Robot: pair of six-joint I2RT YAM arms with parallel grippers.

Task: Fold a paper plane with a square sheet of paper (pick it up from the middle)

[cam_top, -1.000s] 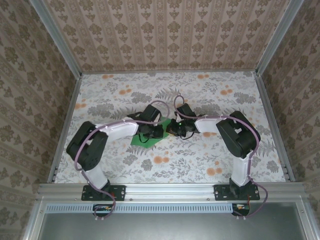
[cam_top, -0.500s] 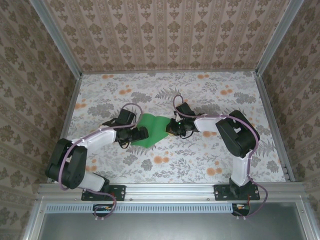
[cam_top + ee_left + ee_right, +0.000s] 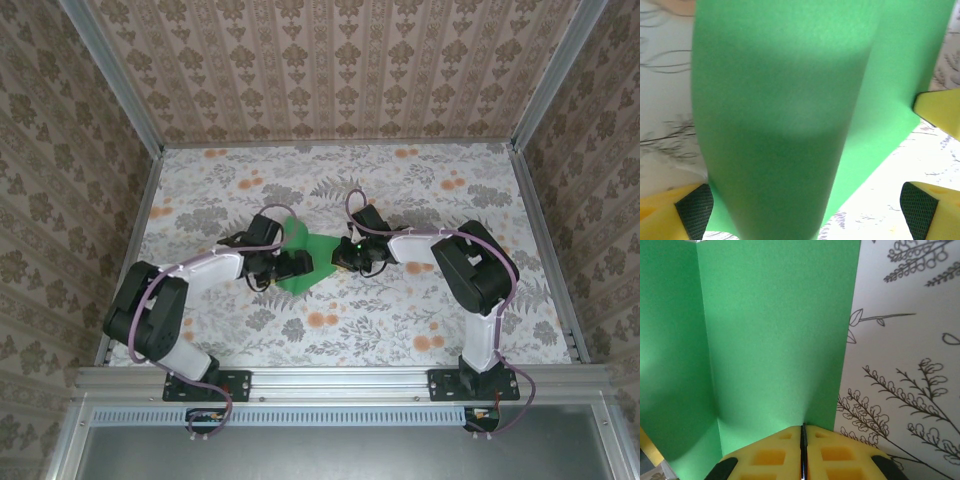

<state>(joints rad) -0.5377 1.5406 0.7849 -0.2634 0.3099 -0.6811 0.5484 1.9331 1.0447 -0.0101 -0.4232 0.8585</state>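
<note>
Right end effector (image 3: 803, 437) is clamped together on one edge of the square sheet of paper (image 3: 775, 330), which lies part-folded and bowed up on the floral surface (image 3: 420, 190) between the arms. The left end effector (image 3: 805, 207) stands wide apart astride it, holding nothing. The sheet looks light, floppy and quick to crease or skid, so I'd pinch it thinly at an edge or along the fold. A second ago the left jaws were nearly together over the sheet; now they gape.
</note>
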